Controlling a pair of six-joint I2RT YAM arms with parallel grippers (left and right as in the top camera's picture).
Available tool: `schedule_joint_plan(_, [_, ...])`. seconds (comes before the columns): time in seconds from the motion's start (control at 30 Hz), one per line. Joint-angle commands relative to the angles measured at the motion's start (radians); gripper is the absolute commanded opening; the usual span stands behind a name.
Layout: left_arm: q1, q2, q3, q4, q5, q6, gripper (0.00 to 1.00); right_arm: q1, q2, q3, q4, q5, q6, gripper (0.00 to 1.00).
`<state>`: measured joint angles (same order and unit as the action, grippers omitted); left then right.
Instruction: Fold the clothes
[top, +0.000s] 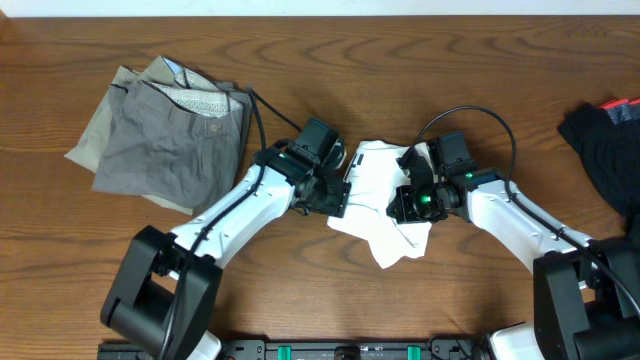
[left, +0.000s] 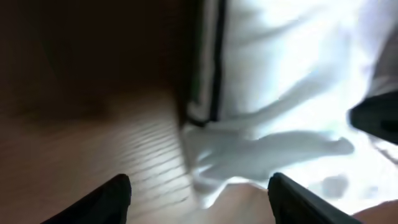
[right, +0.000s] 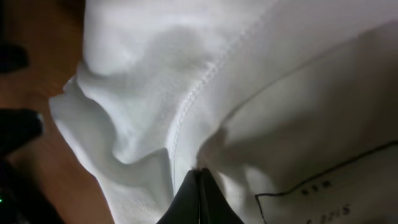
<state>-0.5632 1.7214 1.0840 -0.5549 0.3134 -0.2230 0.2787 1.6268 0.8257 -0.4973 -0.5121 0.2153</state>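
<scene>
folding barely begun – the white t-shirt (top: 385, 215) is crumpled and doesn't look neatly folded yet
the shirt lies bunched at the middle of the table (top: 300, 50), between the two arms; the right gripper (right: 200, 190) is pinched tight on a fold by a seam, the left gripper (left: 199, 199) stands wide over the shirt's left edge, holding nothing – grey trousers (top: 165, 130) lie folded in a pile toward the back left corner, a black garment (top: 605, 140) at the right edge
</scene>
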Motion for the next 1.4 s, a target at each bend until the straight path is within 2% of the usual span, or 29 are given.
schedule_joint_plan(0.0, [-0.010,0.032,-0.049,0.030,0.081,0.028,0.73,-0.017,-0.020,0.010,-0.001,0.018,-0.011,0.01])
schedule_joint_plan(0.2, [-0.040,0.063,-0.107,0.116,0.121,0.029,0.72,-0.089,-0.072,0.011,-0.043,-0.019,-0.060,0.01])
schedule_joint_plan(0.23, [-0.046,0.066,-0.117,0.132,0.121,0.029,0.70,-0.094,-0.084,0.011,-0.062,-0.019,-0.061,0.01])
schedule_joint_plan(0.3, [-0.051,0.071,-0.128,0.146,0.120,0.028,0.56,-0.095,-0.097,0.011,-0.090,-0.018,-0.082,0.01])
schedule_joint_plan(0.33, [-0.051,0.071,-0.130,0.146,0.120,0.028,0.43,-0.094,-0.099,0.011,-0.106,-0.014,-0.092,0.01])
schedule_joint_plan(0.37, [-0.050,0.071,-0.130,0.145,0.120,0.028,0.35,-0.094,-0.099,0.011,-0.121,-0.013,-0.094,0.01])
schedule_joint_plan(0.4, [-0.049,0.070,-0.130,0.145,0.121,0.028,0.29,-0.094,-0.099,0.011,-0.140,-0.016,-0.097,0.01])
schedule_joint_plan(0.43, [-0.048,0.070,-0.130,0.145,0.121,0.028,0.28,-0.094,-0.099,0.011,-0.153,-0.020,-0.104,0.01])
schedule_joint_plan(0.5, [-0.049,0.070,-0.130,0.146,0.120,0.029,0.26,-0.090,-0.099,0.011,-0.187,-0.023,-0.120,0.04])
schedule_joint_plan(0.57, [-0.049,0.070,-0.130,0.145,0.120,0.029,0.25,-0.087,-0.099,0.010,-0.221,-0.023,-0.132,0.19])
schedule_joint_plan(0.6, [-0.049,0.070,-0.130,0.145,0.120,0.029,0.25,-0.087,-0.099,0.008,-0.232,-0.021,-0.138,0.24])
schedule_joint_plan(0.7, [-0.049,0.070,-0.130,0.145,0.120,0.029,0.25,-0.081,-0.099,-0.005,-0.237,-0.024,-0.143,0.28])
schedule_joint_plan(0.9, [-0.049,0.070,-0.130,0.146,0.120,0.029,0.25,-0.042,-0.099,-0.025,-0.230,-0.027,-0.143,0.22])
schedule_joint_plan(1.0, [-0.049,0.070,-0.130,0.145,0.120,0.029,0.25,-0.032,-0.099,-0.029,-0.221,-0.027,-0.142,0.13])
schedule_joint_plan(1.17, [-0.049,0.070,-0.130,0.145,0.119,0.029,0.25,-0.032,-0.098,-0.029,-0.229,-0.027,-0.143,0.08])
schedule_joint_plan(1.27, [-0.049,0.070,-0.130,0.142,0.108,0.030,0.25,-0.032,-0.098,-0.029,-0.229,-0.027,-0.143,0.01])
schedule_joint_plan(1.37, [-0.048,0.070,-0.130,0.135,0.093,0.032,0.25,-0.032,-0.098,-0.029,-0.229,-0.052,-0.151,0.01])
